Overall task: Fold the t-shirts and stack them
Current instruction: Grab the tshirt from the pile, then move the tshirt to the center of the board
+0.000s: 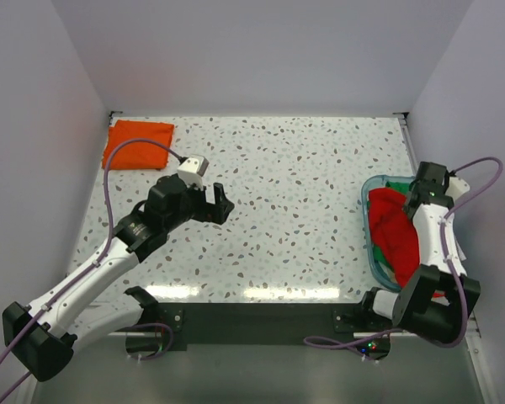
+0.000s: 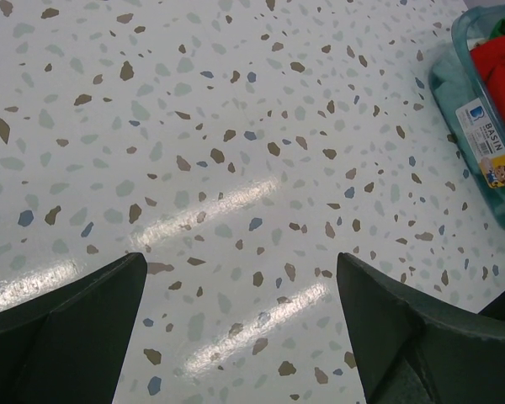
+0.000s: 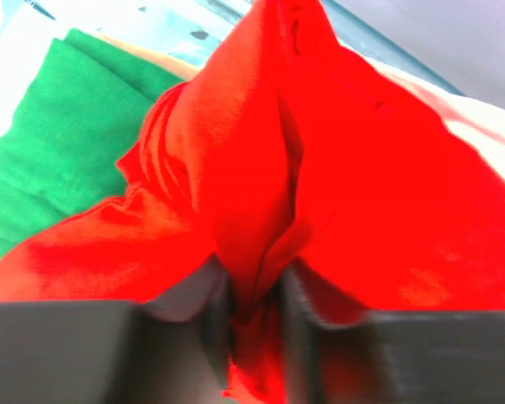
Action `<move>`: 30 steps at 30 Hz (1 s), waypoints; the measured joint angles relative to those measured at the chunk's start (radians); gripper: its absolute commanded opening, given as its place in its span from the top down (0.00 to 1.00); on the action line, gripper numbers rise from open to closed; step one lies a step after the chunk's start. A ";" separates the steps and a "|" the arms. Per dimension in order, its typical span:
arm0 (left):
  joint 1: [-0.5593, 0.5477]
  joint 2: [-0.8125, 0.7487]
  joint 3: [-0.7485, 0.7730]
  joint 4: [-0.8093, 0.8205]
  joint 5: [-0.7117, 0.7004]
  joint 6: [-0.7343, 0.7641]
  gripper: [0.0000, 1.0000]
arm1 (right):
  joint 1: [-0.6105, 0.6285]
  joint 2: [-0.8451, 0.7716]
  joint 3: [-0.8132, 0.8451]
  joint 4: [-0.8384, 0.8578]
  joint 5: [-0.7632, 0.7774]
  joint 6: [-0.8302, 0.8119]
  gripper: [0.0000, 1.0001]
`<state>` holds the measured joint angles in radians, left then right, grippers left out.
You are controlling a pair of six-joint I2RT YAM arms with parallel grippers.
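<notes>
A folded orange t-shirt lies at the table's far left corner. The red t-shirt sits bunched in the teal tub at the right, over a green t-shirt. My right gripper is down in the tub. In the right wrist view its fingers pinch a raised fold of the red t-shirt, the gripper shut on it. My left gripper hovers open over bare table left of centre, nothing between its fingers. The left gripper faces the tub.
White walls close in the speckled table at the back and both sides. The tub stands against the right wall and carries a printed label. Both arm bases sit on a dark strip along the near edge.
</notes>
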<state>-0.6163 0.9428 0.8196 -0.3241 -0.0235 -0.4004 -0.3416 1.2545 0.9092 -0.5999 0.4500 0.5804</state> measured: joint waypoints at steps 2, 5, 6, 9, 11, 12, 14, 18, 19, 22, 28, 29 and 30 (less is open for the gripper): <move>0.000 0.000 0.000 0.000 0.002 0.000 0.00 | 0.000 -0.034 0.003 -0.014 -0.014 -0.001 0.97; 0.000 0.000 0.000 0.000 0.002 0.000 0.00 | 0.000 -0.097 0.043 -0.069 -0.048 -0.014 1.00; 0.000 0.000 0.000 0.000 0.002 0.000 0.00 | 0.000 -0.115 0.070 -0.091 -0.060 -0.020 1.00; 0.000 0.000 0.000 0.000 0.002 0.000 0.00 | 0.000 -0.164 0.160 -0.131 -0.108 -0.035 1.00; 0.000 0.000 0.000 0.000 0.002 0.000 0.00 | 0.000 -0.197 0.223 -0.150 -0.145 -0.044 1.00; 0.000 0.000 0.000 -0.001 0.002 0.000 0.00 | 0.000 -0.210 0.248 -0.157 -0.167 -0.048 1.00; 0.000 0.000 0.000 0.000 0.001 0.000 0.00 | 0.000 -0.232 0.310 -0.170 -0.223 -0.056 1.00; 0.000 -0.001 0.000 -0.002 -0.005 0.000 0.00 | 0.001 -0.241 0.420 -0.176 -0.371 -0.060 1.00; 0.000 -0.002 0.000 -0.002 -0.009 0.000 0.00 | 0.005 -0.238 0.446 -0.174 -0.412 -0.057 1.00; 0.000 -0.009 0.000 -0.007 -0.028 -0.003 0.00 | 0.070 -0.224 0.508 -0.161 -0.492 -0.040 1.00; 0.002 -0.023 0.000 -0.025 -0.110 -0.021 0.00 | 0.450 -0.143 0.597 -0.102 -0.501 -0.012 1.00; 0.003 -0.026 0.000 -0.034 -0.129 -0.028 0.00 | 0.515 -0.126 0.602 -0.089 -0.497 -0.010 1.00; 0.005 -0.031 0.000 -0.044 -0.148 -0.036 0.00 | 0.591 -0.104 0.605 -0.074 -0.489 -0.008 1.00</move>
<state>-0.6117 0.9123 0.8196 -0.3679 -0.1711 -0.4366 0.2489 1.1507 1.5139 -0.6739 -0.0395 0.5720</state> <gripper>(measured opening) 0.997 0.089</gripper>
